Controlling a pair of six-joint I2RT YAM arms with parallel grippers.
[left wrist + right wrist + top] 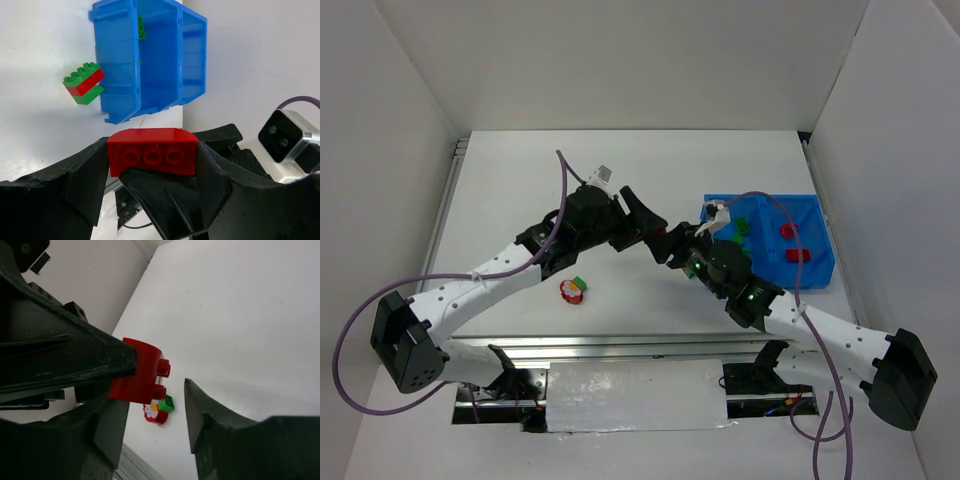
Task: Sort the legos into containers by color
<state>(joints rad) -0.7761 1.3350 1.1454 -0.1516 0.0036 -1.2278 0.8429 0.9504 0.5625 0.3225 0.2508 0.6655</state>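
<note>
A red lego brick (151,156) is clamped by its ends in my left gripper (152,162), held above the table left of the blue container (817,272). My right gripper (154,396) stands open around the same brick (142,375). There is a gap between the brick's studs and the right fingertip (192,400). The two grippers meet at mid-table, left (653,230) and right (680,246). The container (120,70) holds green pieces (742,228) in its left compartment and red pieces (786,231) in its right. A green-red-green stack (84,83) lies beside the container.
A round red-white piece (572,292) with a small green brick (166,403) against it lies on the table near the front left. White walls close in the table on three sides. A metal rail (620,345) runs along the near edge.
</note>
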